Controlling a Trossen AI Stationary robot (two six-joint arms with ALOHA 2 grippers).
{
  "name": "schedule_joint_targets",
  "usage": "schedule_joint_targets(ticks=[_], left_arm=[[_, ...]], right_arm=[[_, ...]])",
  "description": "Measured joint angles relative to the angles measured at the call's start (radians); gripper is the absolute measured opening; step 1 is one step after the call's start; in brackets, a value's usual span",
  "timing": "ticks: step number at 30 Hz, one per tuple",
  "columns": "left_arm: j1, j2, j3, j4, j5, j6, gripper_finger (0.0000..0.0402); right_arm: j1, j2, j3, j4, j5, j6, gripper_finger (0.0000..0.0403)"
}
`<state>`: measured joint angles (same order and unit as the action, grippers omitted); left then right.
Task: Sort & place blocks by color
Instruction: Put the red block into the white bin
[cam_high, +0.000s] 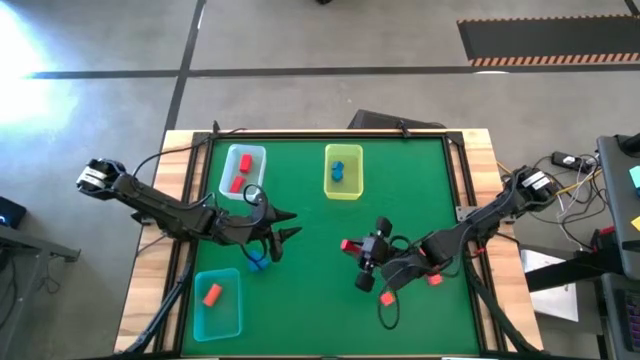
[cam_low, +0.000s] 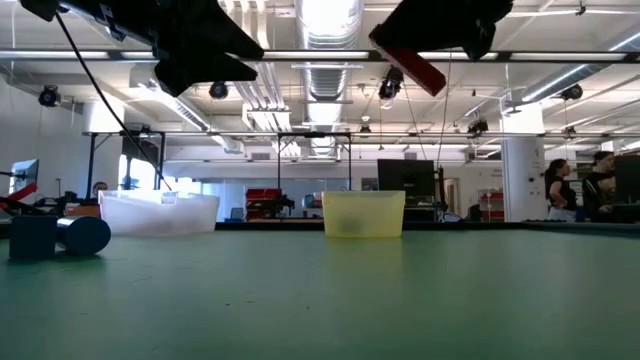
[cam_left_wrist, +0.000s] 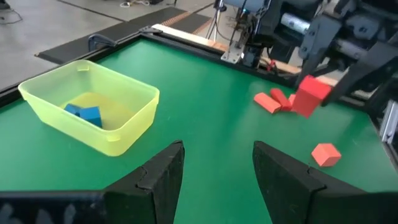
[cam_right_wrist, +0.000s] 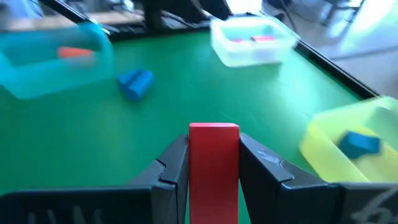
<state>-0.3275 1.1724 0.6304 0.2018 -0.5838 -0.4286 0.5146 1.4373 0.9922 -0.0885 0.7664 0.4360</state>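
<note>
A red block (cam_right_wrist: 213, 163) is clamped in the right gripper (cam_high: 352, 247), raised above the surface's middle — the pale tray (cam_high: 243, 171) holding reds lies toward the far-left corner. The left gripper (cam_high: 284, 225) is spread, empty.

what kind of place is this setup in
Probably a robotics lab or open industrial workspace: exposed ceiling ducts and strip lights overhead, monitors and people at workstations behind the green table, bare concrete floor.

Overhead, table-level, two wrist cameras, sharing yellow tray (cam_high: 343, 187)
</note>
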Motion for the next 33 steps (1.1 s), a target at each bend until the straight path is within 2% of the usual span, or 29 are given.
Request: schedule_joint_targets(ticks=[12,19,24,29,33], left_arm=[[-0.001,0.131,0.002,0.133,0.002,0.017,0.0176],[-0.001,0.209,0.004,0.226,0.004,0.015,0.0176],[-0.002,0.263,0.004,0.381,0.062,0.021,0.0176],[-0.002,0.299,0.006,0.498,0.176,0.047,0.0178],[-0.002,0.3,0.006,0.539,0.233,0.076,0.0205]], right_arm=[[-0.053,-0.029,-0.354,0.86,-0.189,-0.196,0.0093],[-0.057,-0.023,-0.477,1.164,-0.199,-0.232,0.0093],[-0.057,-0.021,-0.491,1.222,-0.21,-0.26,0.0093],[-0.057,-0.016,-0.452,1.227,-0.228,-0.301,0.0093],[-0.058,-0.012,-0.43,1.222,-0.244,-0.343,0.0093]])
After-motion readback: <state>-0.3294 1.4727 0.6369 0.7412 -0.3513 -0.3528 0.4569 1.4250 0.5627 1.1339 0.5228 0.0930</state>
